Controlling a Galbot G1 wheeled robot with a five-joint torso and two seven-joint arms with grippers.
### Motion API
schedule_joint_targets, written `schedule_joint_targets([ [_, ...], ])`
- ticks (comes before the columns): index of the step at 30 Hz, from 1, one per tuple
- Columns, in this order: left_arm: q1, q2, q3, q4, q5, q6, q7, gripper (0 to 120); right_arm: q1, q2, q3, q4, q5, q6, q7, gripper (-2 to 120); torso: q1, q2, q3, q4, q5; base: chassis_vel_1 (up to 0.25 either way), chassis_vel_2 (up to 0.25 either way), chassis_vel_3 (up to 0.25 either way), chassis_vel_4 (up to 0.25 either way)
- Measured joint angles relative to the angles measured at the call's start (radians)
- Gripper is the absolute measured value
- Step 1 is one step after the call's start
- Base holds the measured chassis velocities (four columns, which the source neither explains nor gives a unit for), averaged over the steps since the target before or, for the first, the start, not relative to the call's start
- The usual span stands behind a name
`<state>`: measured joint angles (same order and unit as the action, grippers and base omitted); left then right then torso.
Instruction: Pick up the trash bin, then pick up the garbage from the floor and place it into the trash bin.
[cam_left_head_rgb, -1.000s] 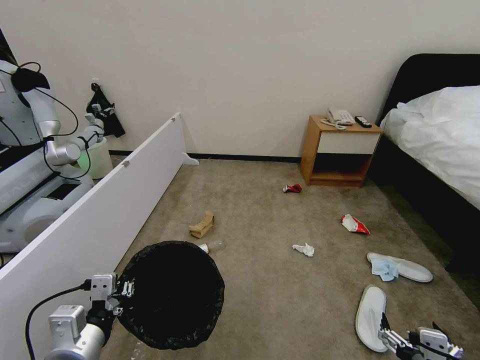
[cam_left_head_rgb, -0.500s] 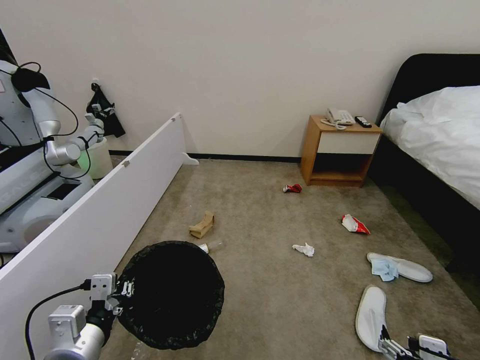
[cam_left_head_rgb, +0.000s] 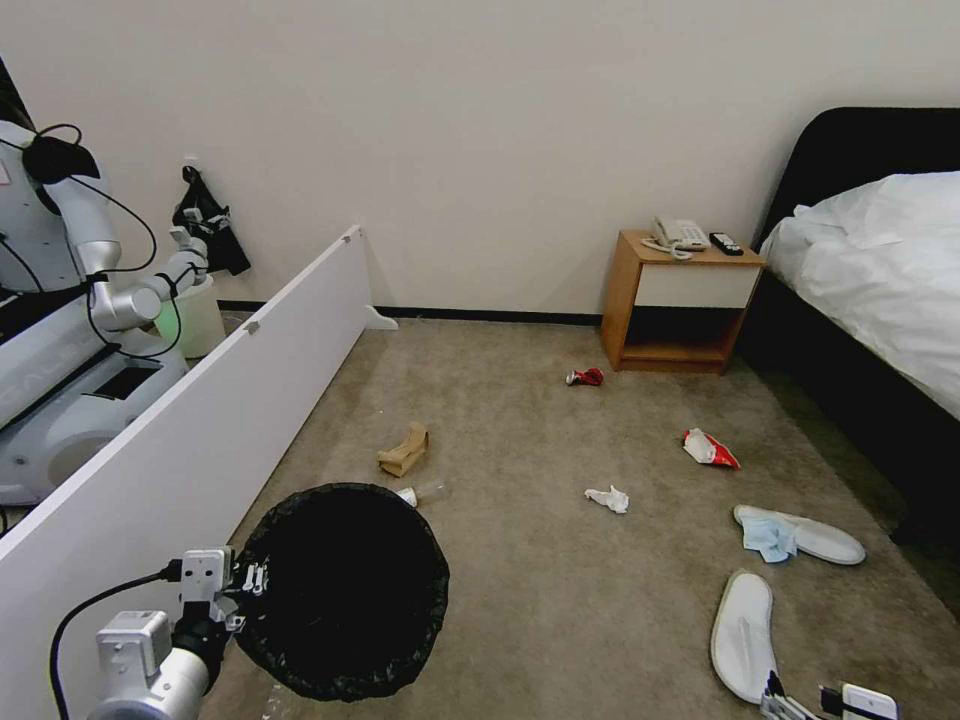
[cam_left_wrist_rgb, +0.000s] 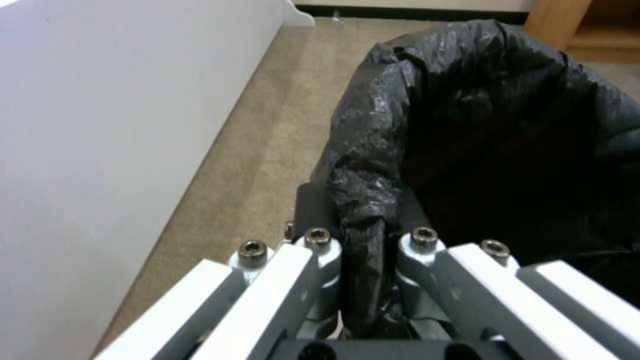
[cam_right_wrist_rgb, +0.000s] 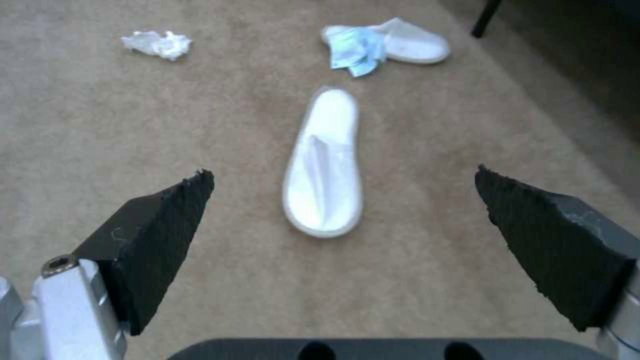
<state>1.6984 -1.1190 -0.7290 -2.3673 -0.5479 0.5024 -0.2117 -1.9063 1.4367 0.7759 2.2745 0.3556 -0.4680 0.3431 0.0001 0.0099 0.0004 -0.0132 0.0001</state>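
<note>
We took the trash bin (cam_left_head_rgb: 345, 590) as our landmark. Nearest to us, our left gripper (cam_left_head_rgb: 245, 580) was clamped on the bin's left rim, its fingers (cam_left_wrist_rgb: 320, 250) pinching the fold of black bag (cam_left_wrist_rgb: 467, 125) that lines it. This grip and the bin's place beside the white board (cam_left_head_rgb: 200, 430) were the same as a second before, so we judged the first step done and the bin in hand.

What had changed was on the other side. Our right gripper (cam_left_head_rgb: 800, 705), well to the right of the bin, had sunk toward the lower edge of the head view within the last second. Its black pads (cam_right_wrist_rgb: 167, 220) stood wide apart, holding nothing, and the near white slipper (cam_right_wrist_rgb: 325, 165) lay on the floor (cam_left_head_rgb: 560, 600) centred between them but beyond their tips. We read this as the arm lining up on that slipper as the first piece of garbage.

Farther from the bin, nothing had shifted: the second slipper (cam_left_head_rgb: 815, 535) with the blue cloth (cam_left_head_rgb: 768, 538) on it, the crumpled tissue (cam_left_head_rgb: 607, 498), the brown paper bag (cam_left_head_rgb: 404, 450), the snack packet (cam_left_head_rgb: 708, 448), and farthest the crushed red can (cam_left_head_rgb: 586, 377).
</note>
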Motion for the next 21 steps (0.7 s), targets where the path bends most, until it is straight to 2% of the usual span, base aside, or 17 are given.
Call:
schedule_joint_targets([
  [21,0.002,0.002,-0.004,-0.012,0.001,0.012,-0.004,4,0.151,-0.01,0.056,-0.169,0.095,-0.011,-0.069,100,0.0,0.0,0.0,0.0,0.0,0.0,0.0,0.0,0.0],
])
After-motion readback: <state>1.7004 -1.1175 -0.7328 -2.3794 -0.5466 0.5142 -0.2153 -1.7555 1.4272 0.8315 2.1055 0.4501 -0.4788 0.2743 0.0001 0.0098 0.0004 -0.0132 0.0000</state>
